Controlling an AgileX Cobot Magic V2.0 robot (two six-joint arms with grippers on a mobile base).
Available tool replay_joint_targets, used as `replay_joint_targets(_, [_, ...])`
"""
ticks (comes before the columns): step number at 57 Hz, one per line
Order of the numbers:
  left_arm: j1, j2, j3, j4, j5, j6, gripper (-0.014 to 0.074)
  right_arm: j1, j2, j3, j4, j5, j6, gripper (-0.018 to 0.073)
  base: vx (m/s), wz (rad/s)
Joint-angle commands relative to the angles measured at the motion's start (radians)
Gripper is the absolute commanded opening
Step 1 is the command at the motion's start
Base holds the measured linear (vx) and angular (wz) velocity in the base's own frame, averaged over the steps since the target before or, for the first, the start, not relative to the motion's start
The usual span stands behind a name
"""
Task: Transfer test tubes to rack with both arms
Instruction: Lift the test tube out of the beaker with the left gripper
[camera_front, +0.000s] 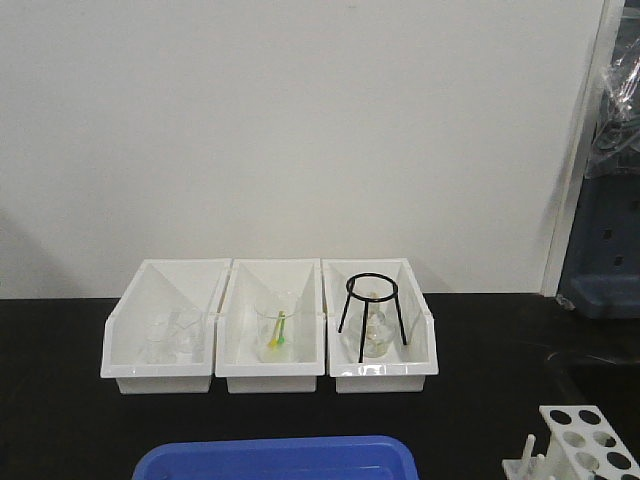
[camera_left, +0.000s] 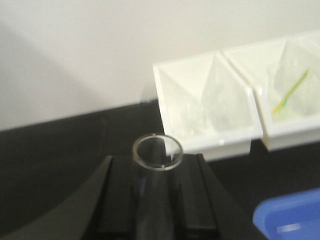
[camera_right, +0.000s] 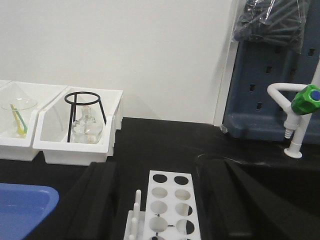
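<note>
In the left wrist view my left gripper (camera_left: 156, 170) is shut on a clear glass test tube (camera_left: 157, 152), which stands upright between the black fingers (camera_left: 117, 195) with its open rim facing the camera. The white rack (camera_right: 167, 205) with round holes and short pegs lies between the wide-apart fingers (camera_right: 100, 200) of my open right gripper (camera_right: 156, 167). The holes that show look empty. The rack (camera_front: 588, 445) also sits at the bottom right corner of the front view, where neither gripper shows.
Three white bins (camera_front: 270, 375) stand in a row at the back, holding beakers, a yellow-green stick and a black tripod ring stand (camera_front: 373, 305). A blue tray (camera_front: 275, 460) lies at the front. A white tap with a green knob (camera_right: 300, 107) and a blue pegboard stand at the right.
</note>
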Motion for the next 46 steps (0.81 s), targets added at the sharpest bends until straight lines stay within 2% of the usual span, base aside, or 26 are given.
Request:
replay_joint_targets(1, [-0.006,-0.032,-0.102,-0.008,-0.022,-0.044,0.0115,-0.004,0.011,-0.034,0.0,-0.09,-0.001,0.0435,0.0,0.0])
replay_joint_targets(7, [-0.007,-0.03,-0.176,-0.008,0.013,-0.131,0.0116,-0.004,0.012,-0.034,0.0,-0.088,0.0,0.0435,0.0,0.0])
replay_joint_targets(16, [-0.041,-0.004,-0.223,-0.007,-0.019,-0.238,0.0116,-0.003,0.073,-0.034,0.0,-0.047,-0.006,0.0435,0.0,0.0])
replay_joint_targets(25, [-0.11,0.049,-0.221,-0.007,-0.074,-0.337,0.0116,-0.003,0.167,-0.048,0.0,-0.029,-0.011,0.0435,0.0,0.0])
replay_joint_targets(31, [-0.171,0.105,-0.221,-0.006,-0.153,-0.406,0.0116,-0.003,0.251,-0.097,0.011,0.001,-0.052,0.0435,0.0,0.0])
replay_joint_targets(35, [-0.213,0.146,-0.221,-0.005,-0.221,-0.456,0.0116,-0.003,0.309,-0.145,0.046,0.037,-0.071,0.0435,0.0,0.0])
replay_joint_targets(39, [-0.257,0.191,-0.221,0.002,-0.287,-0.503,0.0116,-0.003,0.37,-0.2,0.132,0.076,-0.099,0.0435,0.0,0.0])
replay_joint_targets(42, [-0.284,0.223,-0.221,0.003,-0.331,-0.532,0.0116,-0.003,0.419,-0.238,0.202,0.102,-0.146,0.0435,0.0,0.0])
replay_joint_targets(46, [-0.32,0.273,-0.221,0.004,-0.382,-0.568,0.0116,-0.003,0.483,-0.292,0.302,0.141,-0.279,0.0435,0.0,0.0])
